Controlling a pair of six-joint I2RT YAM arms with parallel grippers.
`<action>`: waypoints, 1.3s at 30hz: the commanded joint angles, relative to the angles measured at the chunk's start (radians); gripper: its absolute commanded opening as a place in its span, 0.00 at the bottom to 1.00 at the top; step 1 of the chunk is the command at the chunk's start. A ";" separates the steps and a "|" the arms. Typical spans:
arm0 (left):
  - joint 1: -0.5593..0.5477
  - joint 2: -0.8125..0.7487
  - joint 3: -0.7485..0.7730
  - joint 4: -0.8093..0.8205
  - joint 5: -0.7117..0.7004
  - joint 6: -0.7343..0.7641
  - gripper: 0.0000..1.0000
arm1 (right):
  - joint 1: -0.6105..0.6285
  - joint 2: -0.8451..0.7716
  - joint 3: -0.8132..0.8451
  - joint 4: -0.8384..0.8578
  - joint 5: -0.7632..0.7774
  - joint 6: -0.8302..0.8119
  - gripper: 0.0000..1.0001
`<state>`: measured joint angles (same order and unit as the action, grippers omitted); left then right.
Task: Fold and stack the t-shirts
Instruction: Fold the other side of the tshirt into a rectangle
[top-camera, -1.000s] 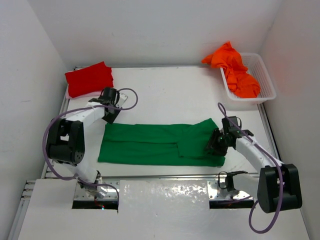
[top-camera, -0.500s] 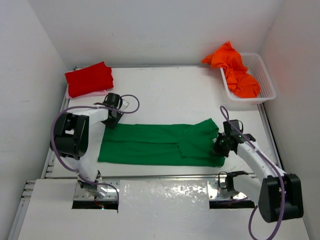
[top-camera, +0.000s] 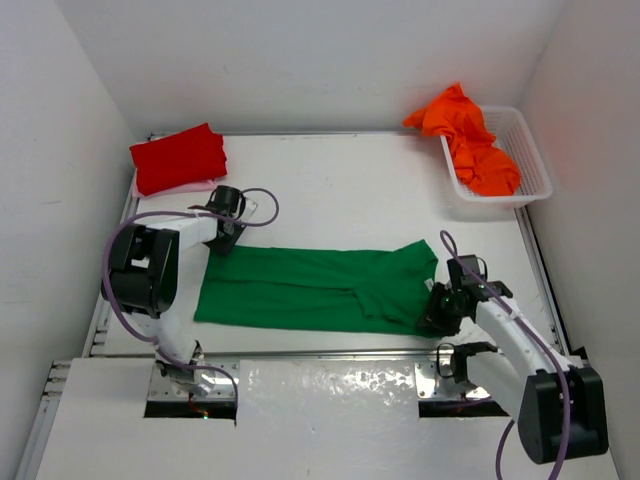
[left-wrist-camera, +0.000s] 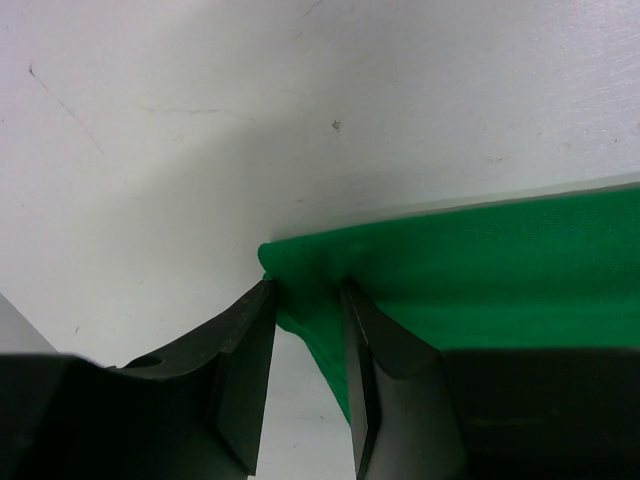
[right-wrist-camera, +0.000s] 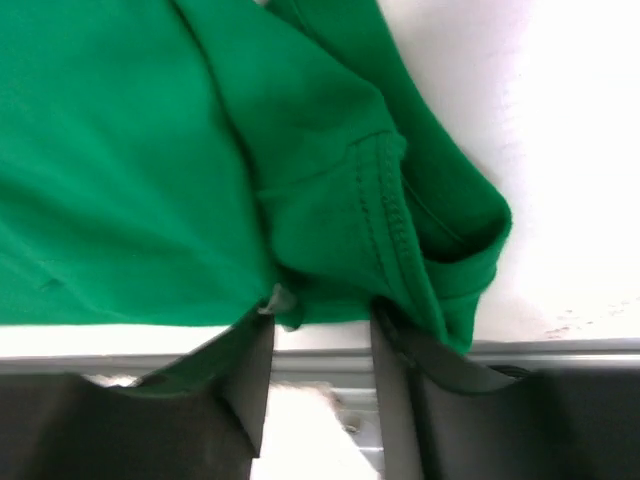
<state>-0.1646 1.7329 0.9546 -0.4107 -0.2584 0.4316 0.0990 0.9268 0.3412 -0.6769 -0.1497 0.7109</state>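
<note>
- Left end effector (left-wrist-camera: 305, 300) is part open around the far left corner of the green t-shirt (top-camera: 300, 290).
- Right end effector (right-wrist-camera: 320, 320) is part open at its rumpled right hem.
- Shirt lies as a long folded strip across the desk (top-camera: 330, 190).

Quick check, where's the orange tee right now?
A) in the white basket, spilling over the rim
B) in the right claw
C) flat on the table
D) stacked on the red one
A: the orange t-shirt sits bunched in the white mesh basket at the far right, with part of it hanging over the rim.
</note>
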 joint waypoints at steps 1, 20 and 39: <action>0.004 0.048 -0.027 0.013 0.024 -0.016 0.31 | -0.005 0.039 0.025 0.016 0.010 -0.036 0.44; 0.062 -0.093 0.085 -0.088 0.088 -0.008 0.36 | -0.035 0.676 0.659 0.344 0.182 -0.261 0.44; 0.109 0.027 0.013 -0.042 0.171 -0.025 0.00 | -0.139 0.848 0.631 0.497 0.130 -0.209 0.00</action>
<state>-0.0570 1.7348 0.9859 -0.4866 -0.1181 0.4210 -0.0212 1.7683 0.9920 -0.2783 -0.0013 0.4835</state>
